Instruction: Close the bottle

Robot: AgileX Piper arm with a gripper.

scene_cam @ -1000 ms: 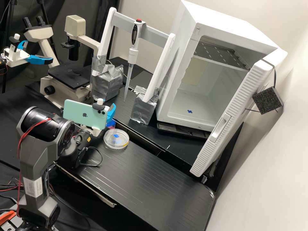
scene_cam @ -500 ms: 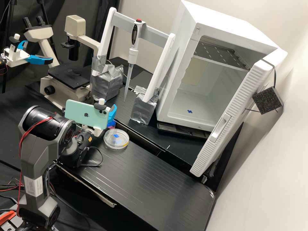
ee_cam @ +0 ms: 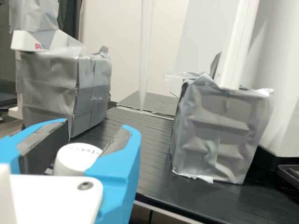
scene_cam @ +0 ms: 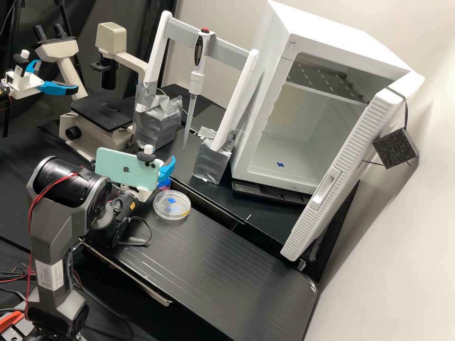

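Observation:
In the high view the gripper (scene_cam: 163,169) is low over the left part of the bench, largely behind the phone mounted on the wrist. The bottle (scene_cam: 164,184), with pink and blue at its side, stands just beneath the blue finger. In the wrist view the gripper (ee_cam: 96,125) has its fingers apart, one on each side of the bottle's round white cap (ee_cam: 77,157). The cap sits on the bottle between the grey pads, partly covered by one finger. Whether a pad touches it is unclear, and its tightness cannot be told.
A petri dish (scene_cam: 172,205) lies beside the bottle on the black platform (scene_cam: 222,265). Behind are two foil-wrapped blocks (scene_cam: 212,161), a hanging pipette (scene_cam: 196,80) and a microscope (scene_cam: 102,118). The white cabinet (scene_cam: 265,118) stands open at the right.
The wrist and phone have shifted and tilted slightly, first up and right, then partly back. The visible blue finger has swung outward to the right, so the gripper has opened.

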